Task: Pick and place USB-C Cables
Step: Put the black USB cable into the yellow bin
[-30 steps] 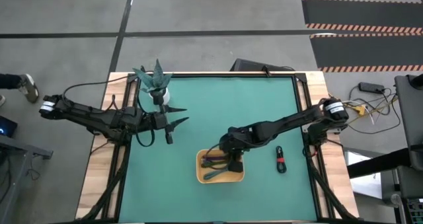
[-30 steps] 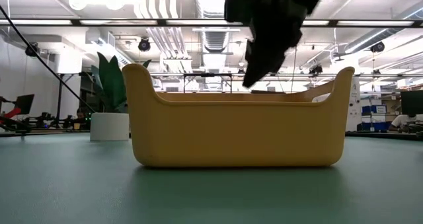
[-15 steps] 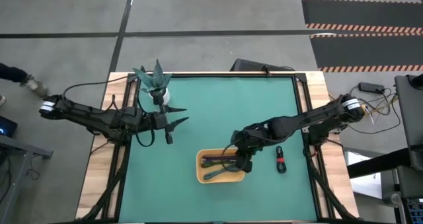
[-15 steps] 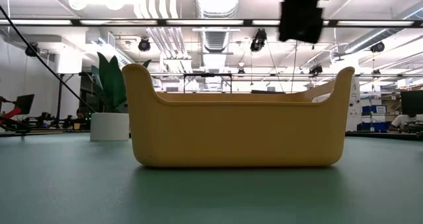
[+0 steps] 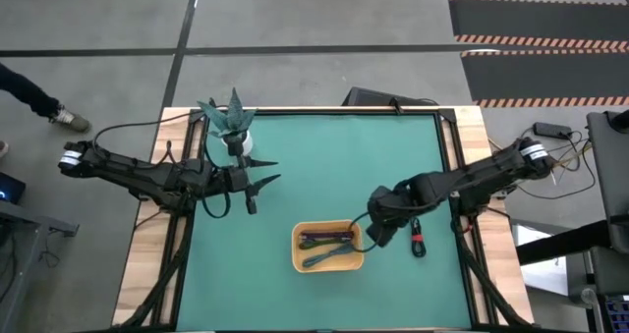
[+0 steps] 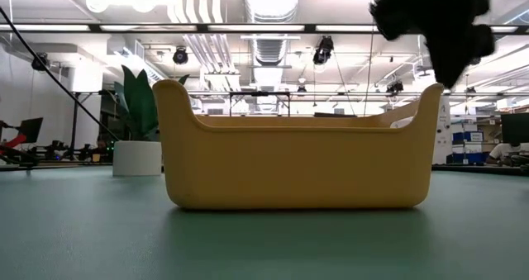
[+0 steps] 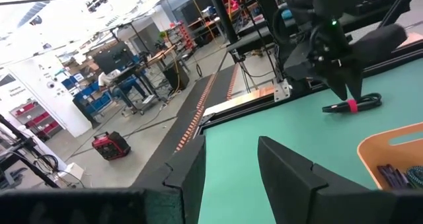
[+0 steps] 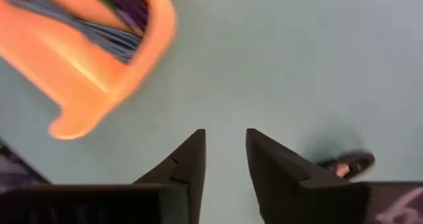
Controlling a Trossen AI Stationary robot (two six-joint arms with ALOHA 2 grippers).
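While the right gripper [image 5: 377,233] hangs just beside the orange tray [image 5: 327,265], fingers slightly parted and empty, the black cable with red band [image 5: 417,237] lies on the worktop [image 5: 334,166] nearby. Other cables [image 5: 324,241] sit in the tray. Left gripper [image 5: 257,185] parted, empty, by the plant [image 5: 229,120].

Both six-joint arms are dark, near-black, built of slender jointed segments. The left arm [image 5: 147,176] carries a white ring-shaped collar near its base and a thin black wire looping along its length; the right arm [image 5: 462,181] bears a matching white collar at its base. The left gripper [image 7: 231,174] ends in two matte black, angular, wedge-shaped fingers, and the right gripper [image 8: 226,168] shows the same faceted dark fingers [image 8: 188,168] tapering to blunt tips.
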